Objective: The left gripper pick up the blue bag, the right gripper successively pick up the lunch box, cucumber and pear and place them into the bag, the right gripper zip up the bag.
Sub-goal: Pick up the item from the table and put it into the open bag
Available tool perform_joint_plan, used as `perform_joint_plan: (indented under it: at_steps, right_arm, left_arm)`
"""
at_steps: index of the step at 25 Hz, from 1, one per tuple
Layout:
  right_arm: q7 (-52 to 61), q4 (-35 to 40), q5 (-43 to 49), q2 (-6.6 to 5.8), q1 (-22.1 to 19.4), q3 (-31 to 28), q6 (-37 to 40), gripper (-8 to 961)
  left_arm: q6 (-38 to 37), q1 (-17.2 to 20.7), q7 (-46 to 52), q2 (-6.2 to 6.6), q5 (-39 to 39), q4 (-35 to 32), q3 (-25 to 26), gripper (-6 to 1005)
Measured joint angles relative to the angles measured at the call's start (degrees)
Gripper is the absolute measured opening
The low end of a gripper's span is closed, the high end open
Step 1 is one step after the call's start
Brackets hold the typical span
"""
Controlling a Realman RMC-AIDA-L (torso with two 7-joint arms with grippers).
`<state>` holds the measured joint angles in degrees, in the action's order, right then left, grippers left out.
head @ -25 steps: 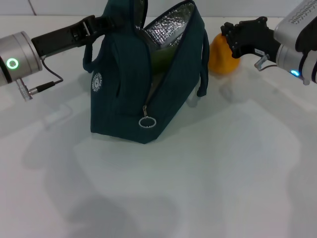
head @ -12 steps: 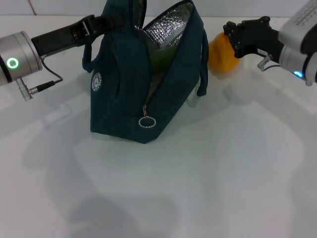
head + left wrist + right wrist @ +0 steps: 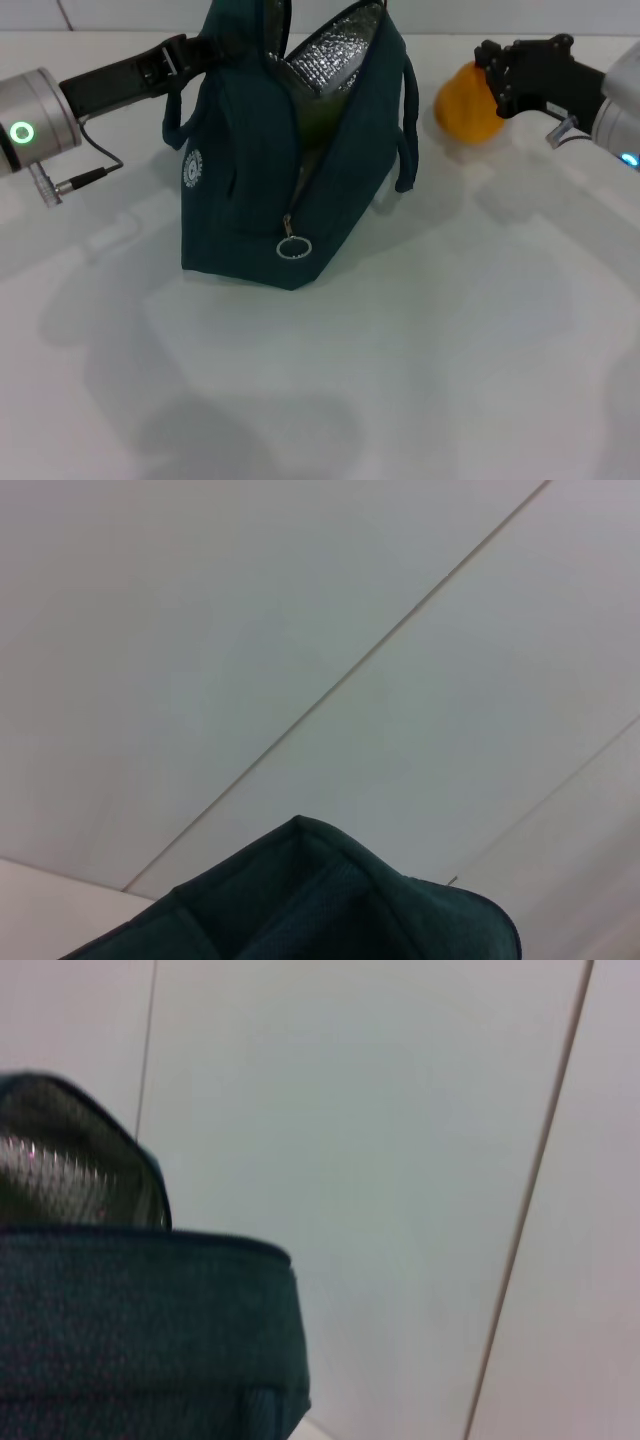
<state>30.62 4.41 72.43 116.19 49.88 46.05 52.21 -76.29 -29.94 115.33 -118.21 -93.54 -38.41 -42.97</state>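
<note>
Blue bag (image 3: pixel 290 160) stands upright on the white table (image 3: pixel 400 360), nearest the camera of all the task's things, its front zipper undone and the round zipper pull (image 3: pixel 291 248) hanging low on the seam. Through the gaping mouth show the silver lining (image 3: pixel 325 62) and something green (image 3: pixel 318 115) inside; which item it is cannot be told.

Left gripper (image 3: pixel 195 52) reaches in from the robot's left and is clamped on the bag's upper rear edge by the carry handle, so the bag sits directly against and just to the right of that claw. In the left wrist view only a dark teal corner of the bag's fabric (image 3: pixel 330 900) shows against the pale wall.

Farther back and to the right, the right gripper (image 3: pixel 497 78) is closed around the pear (image 3: pixel 468 103), an orange-yellow fruit held at the claw's fingertips. The pear lies between that claw and the bag, beside the bag's right strap (image 3: pixel 405 120) but apart from it. The right wrist view shows the bag's rim and a strip of its foil lining ahead of the claw.
</note>
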Motion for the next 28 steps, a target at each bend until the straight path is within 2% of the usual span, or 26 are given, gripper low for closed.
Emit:
perform_joint_plan:
  at_steps: [7, 15, 21, 28]
  right_arm:
    - [3.51, 5.25, 0.05, 0.0, -3.29, 0.72, 6.05, 21]
    - [5.89, 10.74, -0.71, 0.0, -6.52, 0.72, 17.01, 20]
    - [5.96, 12.44, -2.1, 0.0, -6.06, 0.7, 24.86, 20]
    - [6.3, 12.62, -2.19, 0.0, -2.5, 1.94, 25.68, 24]
  left_arm:
    - [-0.59, 0.67, -0.01, -0.03, 0.14, 0.0, 0.0, 67]
    - [-0.7, 0.68, -0.02, -0.09, 0.14, 0.0, 0.0, 67]
    - [-0.97, 0.68, -0.02, -0.17, 0.14, 0.0, 0.0, 67]
    - [-1.06, 0.45, -0.34, -0.58, 0.13, 0.0, -0.01, 67]
